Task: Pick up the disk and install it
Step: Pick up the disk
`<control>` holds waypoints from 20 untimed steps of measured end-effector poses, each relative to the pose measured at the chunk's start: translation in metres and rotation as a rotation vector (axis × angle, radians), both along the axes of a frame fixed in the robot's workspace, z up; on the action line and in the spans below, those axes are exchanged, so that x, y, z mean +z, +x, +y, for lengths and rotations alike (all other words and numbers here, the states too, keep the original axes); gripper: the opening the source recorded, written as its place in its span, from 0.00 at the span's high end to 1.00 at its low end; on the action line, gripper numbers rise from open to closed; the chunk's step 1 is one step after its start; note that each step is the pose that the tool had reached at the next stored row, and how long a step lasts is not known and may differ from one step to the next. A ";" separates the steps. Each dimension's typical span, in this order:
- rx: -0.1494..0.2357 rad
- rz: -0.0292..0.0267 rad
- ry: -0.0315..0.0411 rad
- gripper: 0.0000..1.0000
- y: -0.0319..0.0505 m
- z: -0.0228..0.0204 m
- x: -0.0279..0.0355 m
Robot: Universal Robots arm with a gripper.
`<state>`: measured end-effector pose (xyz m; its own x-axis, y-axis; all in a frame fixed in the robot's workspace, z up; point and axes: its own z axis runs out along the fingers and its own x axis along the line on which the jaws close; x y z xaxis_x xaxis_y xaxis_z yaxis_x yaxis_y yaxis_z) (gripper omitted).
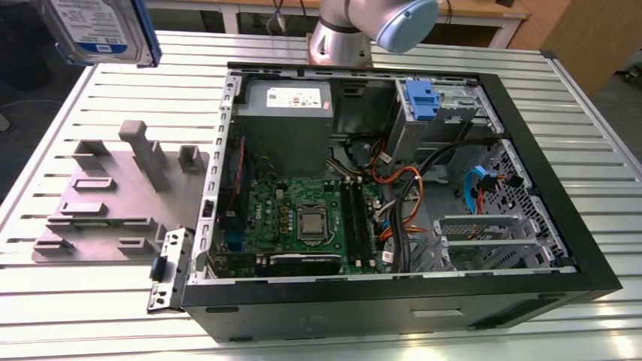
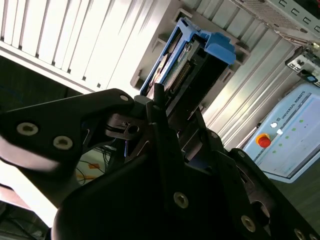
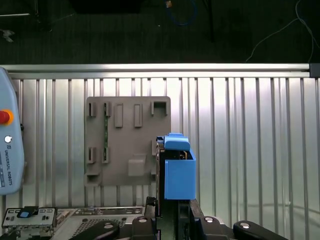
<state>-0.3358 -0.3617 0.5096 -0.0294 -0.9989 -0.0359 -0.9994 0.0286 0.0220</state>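
Note:
The disk (image 1: pixel 101 30), silver-grey with a blue-and-white label in a blue carrier frame, hangs high above the table's far corner at the exterior view's left. In both wrist views my gripper (image 3: pixel 172 207) (image 2: pixel 172 112) is shut on the disk (image 3: pixel 177 170) (image 2: pixel 192 62), whose blue carrier sticks out past the black fingers (image 2: pixel 157 107). It is held clear above the grey fixture plate (image 3: pixel 125 140). The open computer case (image 1: pixel 561 218) lies to the exterior view's right, with a drive bay (image 1: pixel 441 105) at its far corner.
A grey power-supply box (image 1: pixel 286 113), a motherboard (image 1: pixel 301 218) and loose cables (image 1: pixel 411 188) fill the case. The grey fixture plate (image 1: pixel 110 195) with upright holders lies on the slatted metal table (image 1: pixel 80 316). A teach pendant (image 3: pixel 10 150) rests beside the plate.

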 end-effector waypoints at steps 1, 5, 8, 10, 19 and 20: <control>0.000 -0.0001 0.0001 0.65 0.0035 0.0000 0.0000; 0.000 0.0000 0.0001 0.65 0.0179 0.0000 -0.0001; 0.000 -0.0001 0.0001 0.65 0.0278 0.0000 -0.0001; 0.000 0.0000 0.0001 0.65 0.0343 0.0000 -0.0001; 0.000 -0.0001 0.0001 0.65 0.0636 0.0000 -0.0002; 0.000 -0.0001 0.0001 0.65 0.0667 0.0000 -0.0002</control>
<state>-0.2691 -0.3617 0.5093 -0.0293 -0.9989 -0.0360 -0.9994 0.0286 0.0219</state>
